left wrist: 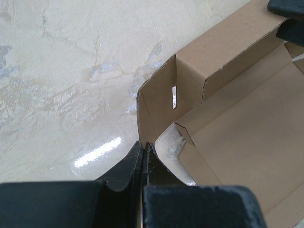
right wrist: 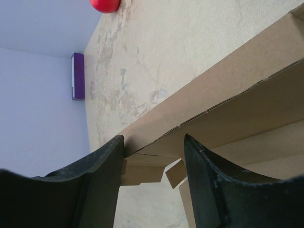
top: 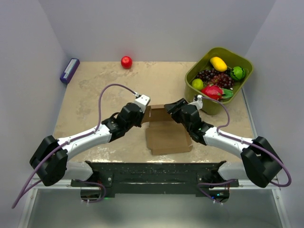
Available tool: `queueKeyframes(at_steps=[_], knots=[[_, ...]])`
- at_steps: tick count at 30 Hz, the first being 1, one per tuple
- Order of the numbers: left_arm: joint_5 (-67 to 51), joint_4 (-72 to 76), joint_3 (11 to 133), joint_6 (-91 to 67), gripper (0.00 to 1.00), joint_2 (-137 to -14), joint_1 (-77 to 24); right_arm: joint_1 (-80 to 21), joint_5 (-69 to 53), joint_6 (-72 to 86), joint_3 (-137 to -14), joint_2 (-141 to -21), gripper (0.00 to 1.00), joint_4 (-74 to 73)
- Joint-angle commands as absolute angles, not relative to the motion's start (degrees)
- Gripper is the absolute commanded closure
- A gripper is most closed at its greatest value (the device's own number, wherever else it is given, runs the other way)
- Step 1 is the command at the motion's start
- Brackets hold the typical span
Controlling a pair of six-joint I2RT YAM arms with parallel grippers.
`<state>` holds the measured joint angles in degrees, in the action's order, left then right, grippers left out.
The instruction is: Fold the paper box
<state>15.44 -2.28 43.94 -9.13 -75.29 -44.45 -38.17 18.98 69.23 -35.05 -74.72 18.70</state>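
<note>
The paper box (top: 167, 137) is a brown cardboard blank lying mid-table, its back wall and left flap raised. My left gripper (top: 144, 114) is at the box's back left corner. In the left wrist view it (left wrist: 144, 148) is shut on the upright left flap of the box (left wrist: 237, 128), whose thin edge sits between the fingers. My right gripper (top: 174, 108) is at the back right part of the box. In the right wrist view it (right wrist: 153, 142) is open, its fingers straddling the raised back wall (right wrist: 237, 109) without pressing it.
A green bin (top: 244, 64) of toy fruit stands at the back right, close behind my right arm. A red apple (top: 126, 62) lies at the back middle, also in the right wrist view (right wrist: 105, 4). A purple block (top: 69, 70) lies at the back left.
</note>
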Motion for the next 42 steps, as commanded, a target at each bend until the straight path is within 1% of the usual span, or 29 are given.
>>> queueKeyframes(at_steps=[1, 3, 5, 9, 11, 12, 13, 14, 15, 16, 18, 19, 20, 22, 25, 29, 31, 36, 38, 40, 42], knots=[[16.3, -0.9, 44.4, -7.8, 1.00, -73.7, -45.0, -37.9, 22.8, 69.0, -32.8, -74.5, 0.51, 20.8], [15.6, -0.9, 44.3, -8.1, 1.00, -73.7, -45.0, -38.0, 23.3, 69.7, -31.8, -75.0, 0.56, 21.0], [14.7, 0.9, 44.3, -8.3, 1.00, -73.6, -45.1, -38.0, 23.8, 70.0, -30.6, -75.1, 0.58, 21.8], [12.8, 1.5, 43.8, -8.1, 1.00, -73.3, -45.2, -38.0, 24.8, 69.8, -30.9, -75.2, 0.67, 22.1], [12.2, 2.2, 43.2, -8.3, 1.00, -72.6, -45.2, -37.9, 25.0, 69.7, -31.4, -74.9, 0.68, 22.0], [12.0, 2.5, 43.0, -8.4, 1.00, -72.3, -45.2, -37.9, 25.1, 69.8, -31.6, -74.6, 0.71, 22.0], [11.7, 3.2, 42.7, -8.6, 0.94, -71.5, -45.2, -37.9, 25.3, 69.9, -31.6, -74.5, 0.73, 22.1], [11.0, 3.6, 41.9, -9.0, 0.90, -71.0, -45.2, -38.0, 25.4, 70.0, -31.6, -74.4, 0.77, 22.1], [10.7, 4.0, 41.6, -9.1, 0.86, -70.4, -45.2, -37.9, 25.4, 70.0, -31.6, -74.3, 0.78, 22.1], [10.4, 4.7, 41.1, -9.1, 0.74, -69.4, -45.2, -38.0, 25.5, 70.1, -31.6, -74.2, 0.79, 22.2], [9.4, 5.1, 40.1, -9.4, 0.62, -68.1, -45.2, -38.0, 25.6, 70.3, -31.5, -74.0, 0.82, 22.2], [9.0, 5.6, 39.6, -9.5, 0.51, -66.9, -45.1, -38.0, 25.6, 70.4, -31.4, -74.0, 0.83, 22.1], [8.1, 5.8, 38.8, -9.8, 0.46, -66.2, -44.9, -37.9, 25.6, 70.5, -31.3, -74.0, 0.86, 22.1], [7.1, 6.7, 37.9, -10.1, 0.40, -64.1, -44.7, -37.9, 25.6, 70.7, -31.1, -73.9, 0.89, 22.2], [6.8, 7.9, 35.9, -10.9, 0.34, -61.6, -44.3, -37.9, 25.8, 70.8, -30.9, -73.8, 0.91, 22.3], [11.1, 7.4, 33.7, -14.3, 0.30, -61.0, -43.5, -37.9, 25.6, 70.9, -30.7, -73.5, 1.00, 22.3], [15.3, 6.4, 32.3, -18.3, 0.26, -60.7, -42.5, -37.9, 25.8, 71.2, -30.3, -72.8, 1.00, 22.4], [14.3, 10.6, 28.8, -21.2, 0.21, -60.0, -40.8, -37.9, 25.8, 72.2, -29.3, -70.7, 1.00, 22.6], [10.2, 14.4, 27.5, -19.5, 0.21, -61.6, -40.9, -37.9, 25.8, 72.2, -29.3, -70.2, 1.00, 22.6], [5.2, 16.7, 26.9, -17.2, 0.27, -63.2, -40.8, -37.9, 25.8, 72.1, -29.3, -70.0, 1.00, 22.4], [1.9, 20.2, 26.7, -15.8, 0.30, -65.7, -40.9, -37.9, 25.8, 72.1, -29.2, -69.8, 1.00, 22.3]])
